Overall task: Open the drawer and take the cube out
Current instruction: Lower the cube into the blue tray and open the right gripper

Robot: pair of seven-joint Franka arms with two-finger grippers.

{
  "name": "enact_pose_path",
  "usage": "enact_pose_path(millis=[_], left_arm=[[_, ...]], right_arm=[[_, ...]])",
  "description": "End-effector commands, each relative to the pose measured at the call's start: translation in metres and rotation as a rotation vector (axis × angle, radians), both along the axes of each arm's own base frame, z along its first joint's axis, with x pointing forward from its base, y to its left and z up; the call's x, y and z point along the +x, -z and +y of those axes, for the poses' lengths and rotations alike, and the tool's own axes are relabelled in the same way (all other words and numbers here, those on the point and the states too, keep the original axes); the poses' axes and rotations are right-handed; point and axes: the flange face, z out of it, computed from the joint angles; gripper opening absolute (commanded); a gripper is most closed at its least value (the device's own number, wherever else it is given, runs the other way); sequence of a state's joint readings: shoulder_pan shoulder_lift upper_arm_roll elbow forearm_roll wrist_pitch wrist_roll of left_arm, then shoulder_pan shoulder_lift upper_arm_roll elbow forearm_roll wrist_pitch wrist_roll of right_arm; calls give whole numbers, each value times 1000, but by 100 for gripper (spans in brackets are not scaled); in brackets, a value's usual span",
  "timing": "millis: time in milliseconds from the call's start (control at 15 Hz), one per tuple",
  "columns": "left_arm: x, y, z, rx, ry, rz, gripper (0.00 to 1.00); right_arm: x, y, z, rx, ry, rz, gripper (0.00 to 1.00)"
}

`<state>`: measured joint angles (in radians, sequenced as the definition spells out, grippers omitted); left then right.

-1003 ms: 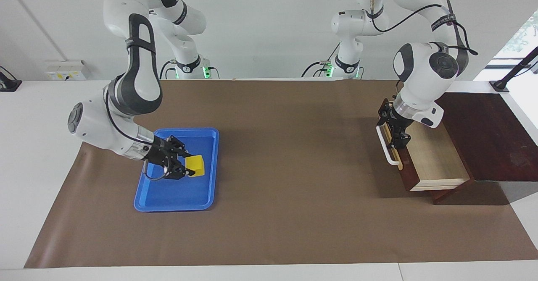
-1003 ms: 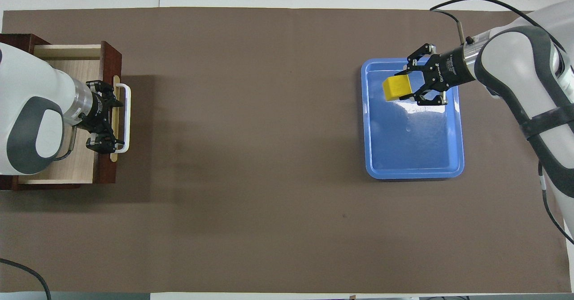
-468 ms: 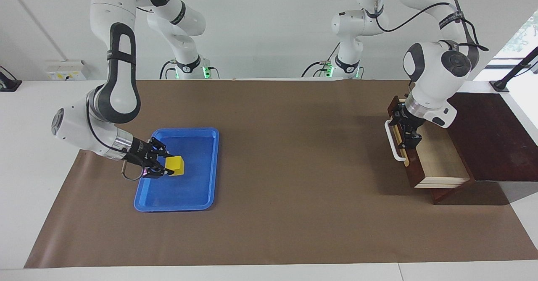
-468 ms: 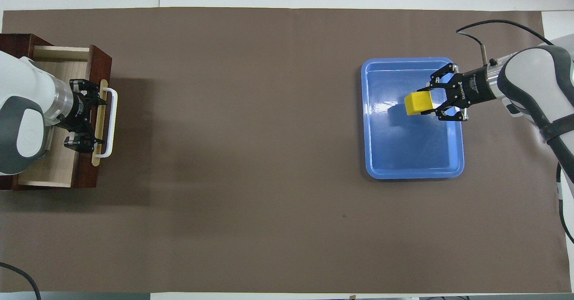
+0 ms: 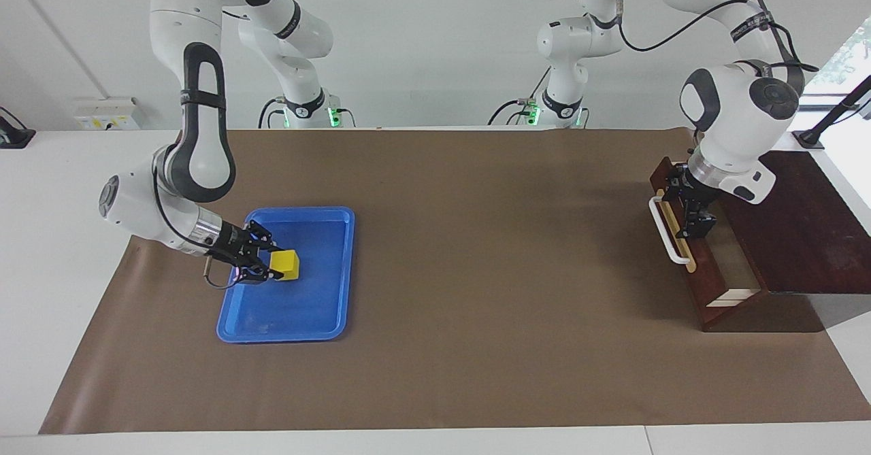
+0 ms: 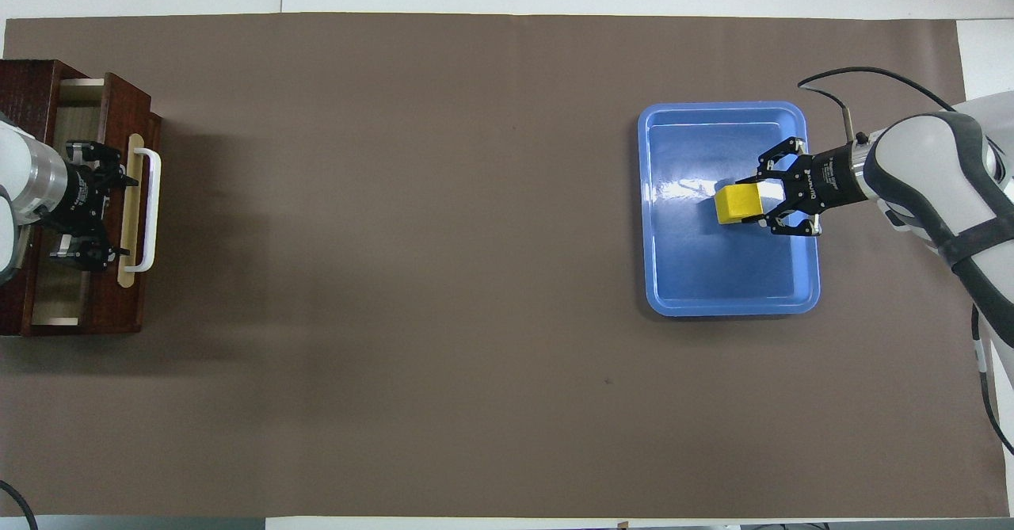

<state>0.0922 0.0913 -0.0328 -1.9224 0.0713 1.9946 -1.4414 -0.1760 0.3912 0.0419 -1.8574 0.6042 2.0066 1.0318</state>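
Just above the floor of the blue tray [image 5: 320, 319], the cube [image 5: 284, 265] is clamped in the right end effector [image 5: 262, 264]. The drawer [image 6: 99, 213] stands slightly open, the left end effector [image 5: 688, 213], fingers spread, at its front top edge. Only the overhead view shows both spread fingertips beside the handle [image 6: 149, 209].

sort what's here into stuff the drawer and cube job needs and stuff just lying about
Job:
- drawer, partly open, in the dark wooden box
- cube, yellow, gripped by the right claw low in the blue tray
- left claw, open over the drawer

Lying about:
- brown mat
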Motion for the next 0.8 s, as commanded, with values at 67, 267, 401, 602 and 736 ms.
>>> enact_pose_path(millis=[67,267,401,602,736], left_arm=[[-5,-6,29,17,41,-4,100],[-7,-6,48,24,55,2,100],[-10,-6,64,23,63,5,100],[-13,-7,80,23,75,5,100],[-15,-8,89,23,84,6,100]], right_arm=[[-18,3,-3,-2,17,-35,0],[-21,6,1,-3,10,-31,0],[-24,10,2,-9,10,-32,0],[-30,15,3,4,0,-56,0],[-29,15,4,2,-14,-68,4]])
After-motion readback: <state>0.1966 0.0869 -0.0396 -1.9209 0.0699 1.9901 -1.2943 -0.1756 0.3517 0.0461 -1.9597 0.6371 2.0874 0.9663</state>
